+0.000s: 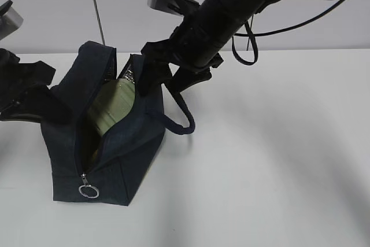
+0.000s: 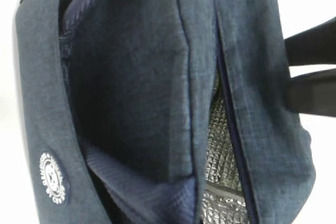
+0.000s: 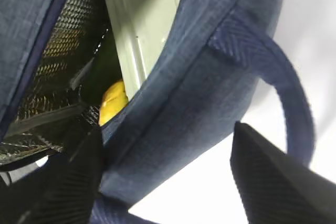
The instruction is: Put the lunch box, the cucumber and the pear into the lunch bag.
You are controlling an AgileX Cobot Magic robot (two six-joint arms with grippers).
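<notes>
At the left of the exterior view, the lunch bag (image 1: 110, 154) is seen standing on the white table (image 1: 272, 160), its top zipper undone and its mouth gaping toward the upper middle of the frame. A metal ring pull (image 1: 88, 191) hangs at the lower end of the zipper, and the padded loop handle (image 1: 184, 118) curls out to the right of the bag. Inside the opening, the pale green lid of the lunch box (image 1: 113, 108) is visible, lying slanted. In the right wrist view, the pear (image 3: 113, 100) is seen as a yellow patch below the box, deep in the bag against the silver lining (image 3: 52, 72); a dark green shape beside it may be the cucumber, though this cannot be told for certain.

From the upper right of the exterior frame, the right arm is stretched down at a slant, and the right gripper (image 1: 159, 82) is placed at the bag's upper rim. Its fingers are spread wide, both outside the mouth by the right flap, with nothing clamped.

At the left edge, the left gripper (image 1: 43, 105) is held at a downward slant against the bag's left flap. Its fingertips are hidden; it is closed, apparently pinching the fabric.
</notes>
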